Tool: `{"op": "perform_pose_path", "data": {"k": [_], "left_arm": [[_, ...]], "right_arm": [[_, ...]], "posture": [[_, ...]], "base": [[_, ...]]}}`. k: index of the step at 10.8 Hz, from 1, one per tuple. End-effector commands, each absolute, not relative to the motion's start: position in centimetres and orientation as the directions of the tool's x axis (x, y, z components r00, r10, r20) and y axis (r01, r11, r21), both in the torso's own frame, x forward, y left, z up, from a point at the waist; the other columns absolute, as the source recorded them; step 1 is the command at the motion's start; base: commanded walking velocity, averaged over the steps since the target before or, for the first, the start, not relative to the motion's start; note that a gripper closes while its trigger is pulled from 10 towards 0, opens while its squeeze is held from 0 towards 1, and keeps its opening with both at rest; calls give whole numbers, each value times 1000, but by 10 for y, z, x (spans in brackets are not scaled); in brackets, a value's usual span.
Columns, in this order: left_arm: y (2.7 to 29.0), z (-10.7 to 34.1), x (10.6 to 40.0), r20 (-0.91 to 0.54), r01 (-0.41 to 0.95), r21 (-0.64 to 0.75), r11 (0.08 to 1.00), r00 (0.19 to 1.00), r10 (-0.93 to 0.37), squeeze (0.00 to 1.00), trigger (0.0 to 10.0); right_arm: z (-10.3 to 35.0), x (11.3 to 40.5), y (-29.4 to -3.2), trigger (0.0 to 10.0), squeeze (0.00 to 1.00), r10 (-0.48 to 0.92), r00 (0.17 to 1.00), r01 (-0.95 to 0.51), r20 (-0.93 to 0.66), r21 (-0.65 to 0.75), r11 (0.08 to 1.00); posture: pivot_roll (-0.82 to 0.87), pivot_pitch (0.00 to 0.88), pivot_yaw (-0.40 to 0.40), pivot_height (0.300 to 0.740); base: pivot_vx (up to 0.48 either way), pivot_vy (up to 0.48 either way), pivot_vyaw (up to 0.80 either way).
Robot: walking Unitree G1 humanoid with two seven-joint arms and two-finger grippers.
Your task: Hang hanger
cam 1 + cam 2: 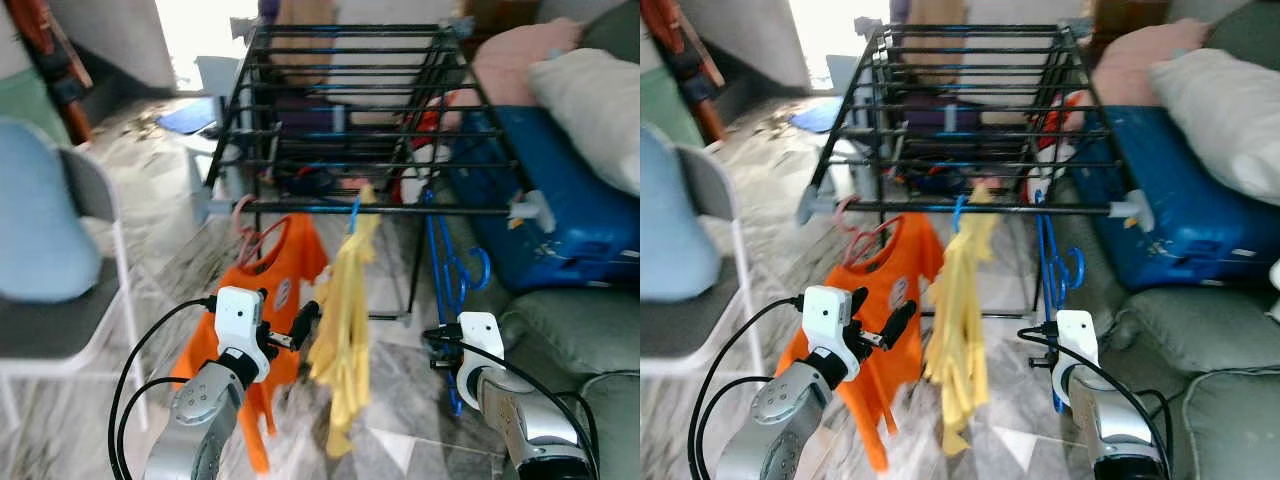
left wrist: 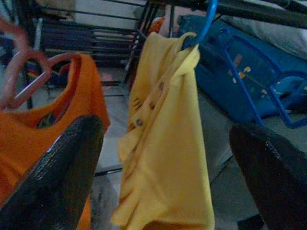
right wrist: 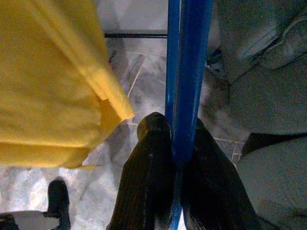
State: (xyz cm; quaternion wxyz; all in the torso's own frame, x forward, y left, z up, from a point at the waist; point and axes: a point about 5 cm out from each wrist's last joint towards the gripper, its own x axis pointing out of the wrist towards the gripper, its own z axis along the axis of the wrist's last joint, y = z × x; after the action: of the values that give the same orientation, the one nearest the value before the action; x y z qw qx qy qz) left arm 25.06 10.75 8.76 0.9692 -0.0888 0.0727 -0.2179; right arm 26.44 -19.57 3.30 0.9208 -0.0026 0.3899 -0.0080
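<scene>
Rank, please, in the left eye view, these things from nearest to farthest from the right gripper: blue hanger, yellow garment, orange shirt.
1. Blue hanger: held in the right gripper.
2. Yellow garment: hangs to its left, on the rack's front bar.
3. Orange shirt: farther left, beside the left gripper.

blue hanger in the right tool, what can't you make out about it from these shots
- Blue hanger: the eye views blur its hook, so whether it rests on the drying rack's front bar is unclear.
- Its lower end: in the right wrist view the right tool, shut on the hanger, covers it and the frame edge cuts it off.
- Its full shape: the close framing cuts it off in that view.
</scene>
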Motion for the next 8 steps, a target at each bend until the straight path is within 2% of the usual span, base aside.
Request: {"op": "perform_pose_path", "data": {"k": [1, 5, 7, 8], "left_arm": [[108, 91, 251, -94, 416, -197, 888, 893, -439, 0, 10000], [108, 90, 250, -99, 420, -208, 883, 889, -446, 0, 10000], [107, 90, 250, -99, 429, -201, 881, 886, -454, 0, 10000], [107, 90, 250, -100, 429, -199, 881, 885, -454, 0, 10000]], "right_arm": [[37, 269, -194, 10000, 0, -11, 707, 10, -707, -6, 1000], [36, 270, -192, 10000, 0, -8, 705, 9, -709, -2, 1000], [36, 271, -192, 10000, 0, -7, 707, 10, -708, 0, 1000], [36, 271, -191, 10000, 0, -7, 707, 10, -707, 1, 1000]], "posture": [[-125, 12, -8, 740], [-123, 8, -7, 740], [-121, 5, -7, 740], [-120, 5, -7, 740]], "base": [[319, 0, 0], [280, 324, -720], [246, 388, -228], [0, 0, 0]]}}
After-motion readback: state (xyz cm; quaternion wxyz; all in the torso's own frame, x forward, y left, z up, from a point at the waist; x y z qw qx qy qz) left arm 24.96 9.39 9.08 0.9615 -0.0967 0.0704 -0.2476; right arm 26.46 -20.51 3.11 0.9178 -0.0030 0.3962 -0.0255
